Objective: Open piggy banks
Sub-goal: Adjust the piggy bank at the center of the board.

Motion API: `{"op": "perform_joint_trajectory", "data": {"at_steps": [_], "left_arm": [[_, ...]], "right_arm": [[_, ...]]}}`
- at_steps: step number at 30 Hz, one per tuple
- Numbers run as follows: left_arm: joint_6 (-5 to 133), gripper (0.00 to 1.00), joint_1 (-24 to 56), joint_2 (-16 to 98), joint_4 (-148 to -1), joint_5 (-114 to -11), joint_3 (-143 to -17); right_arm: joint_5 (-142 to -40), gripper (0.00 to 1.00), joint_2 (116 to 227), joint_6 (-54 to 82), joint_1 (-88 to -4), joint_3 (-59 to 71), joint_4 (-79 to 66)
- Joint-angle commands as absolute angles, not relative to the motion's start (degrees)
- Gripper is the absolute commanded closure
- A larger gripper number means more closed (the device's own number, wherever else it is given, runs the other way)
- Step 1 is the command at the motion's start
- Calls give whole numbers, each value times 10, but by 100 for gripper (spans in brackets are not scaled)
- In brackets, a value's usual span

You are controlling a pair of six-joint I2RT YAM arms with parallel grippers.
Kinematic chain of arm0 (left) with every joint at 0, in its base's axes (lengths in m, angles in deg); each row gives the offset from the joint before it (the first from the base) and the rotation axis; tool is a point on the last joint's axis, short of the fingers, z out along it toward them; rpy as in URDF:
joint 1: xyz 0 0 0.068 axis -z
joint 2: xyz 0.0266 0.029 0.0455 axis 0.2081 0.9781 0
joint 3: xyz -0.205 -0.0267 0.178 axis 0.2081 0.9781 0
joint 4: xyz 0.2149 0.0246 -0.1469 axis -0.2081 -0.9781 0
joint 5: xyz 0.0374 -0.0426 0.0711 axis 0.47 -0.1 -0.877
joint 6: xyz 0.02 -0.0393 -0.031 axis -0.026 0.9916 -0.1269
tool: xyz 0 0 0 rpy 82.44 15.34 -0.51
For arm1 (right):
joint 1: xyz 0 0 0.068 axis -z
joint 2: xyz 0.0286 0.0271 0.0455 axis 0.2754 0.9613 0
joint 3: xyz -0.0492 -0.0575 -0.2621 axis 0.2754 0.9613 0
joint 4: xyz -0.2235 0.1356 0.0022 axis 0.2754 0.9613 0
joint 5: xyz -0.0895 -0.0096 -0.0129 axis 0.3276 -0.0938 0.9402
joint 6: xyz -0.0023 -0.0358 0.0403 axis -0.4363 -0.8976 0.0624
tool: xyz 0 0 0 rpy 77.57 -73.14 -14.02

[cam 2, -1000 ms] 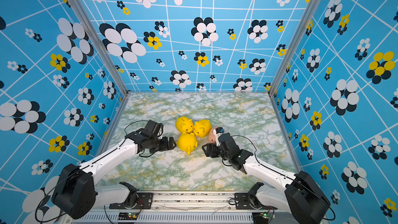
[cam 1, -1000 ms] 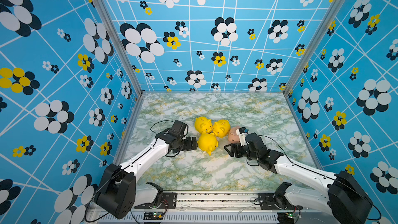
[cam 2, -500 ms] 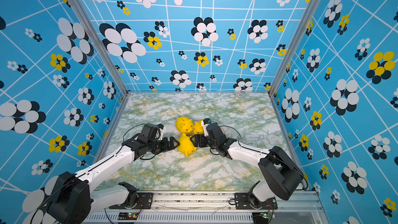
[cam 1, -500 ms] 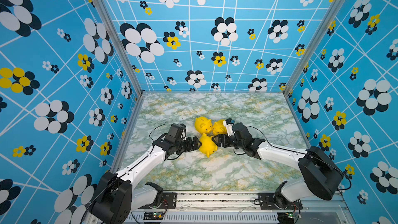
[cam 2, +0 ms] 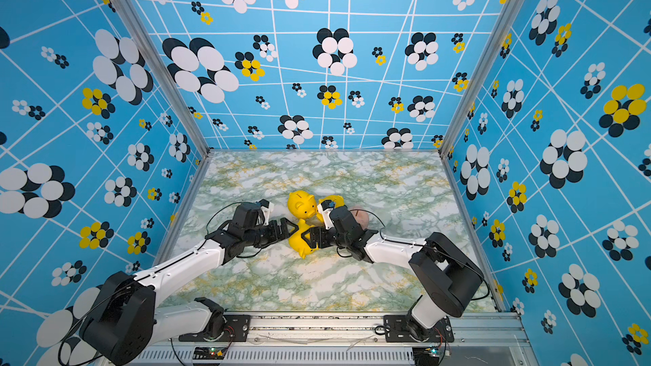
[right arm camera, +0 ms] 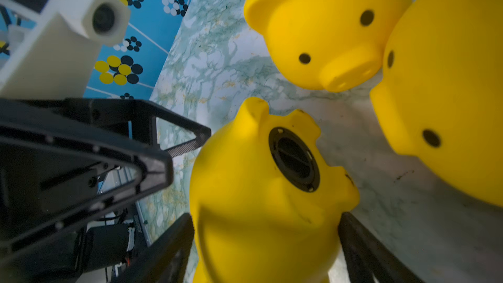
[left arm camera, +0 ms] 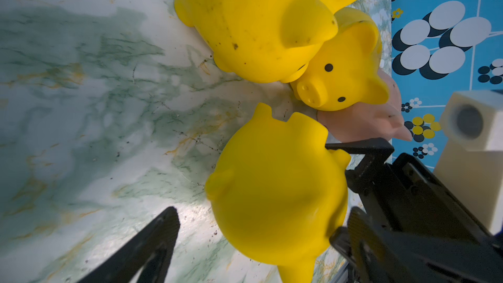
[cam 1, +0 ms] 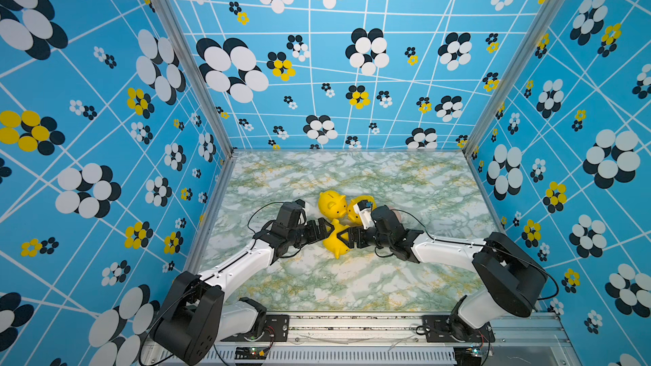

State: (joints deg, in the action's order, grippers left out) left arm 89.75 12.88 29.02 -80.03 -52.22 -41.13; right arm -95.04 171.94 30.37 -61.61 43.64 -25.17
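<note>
The near pig lies tipped over on the marble table. Its belly faces the right arm, and the black plug sits in its hole.

The left gripper reaches this pig from one side. Its jaws are apart. In the left wrist view one finger stands clear of the pig's flank, with bare table between them.

The right gripper meets the same pig from the opposite side, jaws spread wide. Its fingers lie right against the pig's two sides. I cannot tell whether they clamp it or only flank it.

Just beyond the near pig the second pig stands upright, coin slot up. It is snout to snout with the third pig, which the right wrist camera partly hides in both top views.

Beyond the near pig on the right arm's side, the pink pig lies behind the right wrist, touching the third pig.

Farthest from the near pig rises the blue flowered wall.
</note>
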Motion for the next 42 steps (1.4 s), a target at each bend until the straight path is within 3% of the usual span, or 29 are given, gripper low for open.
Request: {"op": "perform_joint_trajectory", "data": {"at_steps": [1,8,14,20,34,42], "left_arm": [[898,1,131,286,-794,-533,-407],[882,1,132,289,-810,-534,-414],[861,1,134,285,-822,-524,-424],[851,1,142,284,-799,-516,-418],[887,1,153,320,-679,-517,-397],[929,1,166,340,-616,-539,-358]], "right_arm": [[-966,14,1672,316,-635,485,-270],[-914,13,1600,298,-640,509,-208],[-870,18,1619,312,-628,470,-192],[-897,18,1666,318,-612,435,-219],[-952,26,1780,389,-588,417,-362],[-985,29,1813,439,-604,476,-478]]}}
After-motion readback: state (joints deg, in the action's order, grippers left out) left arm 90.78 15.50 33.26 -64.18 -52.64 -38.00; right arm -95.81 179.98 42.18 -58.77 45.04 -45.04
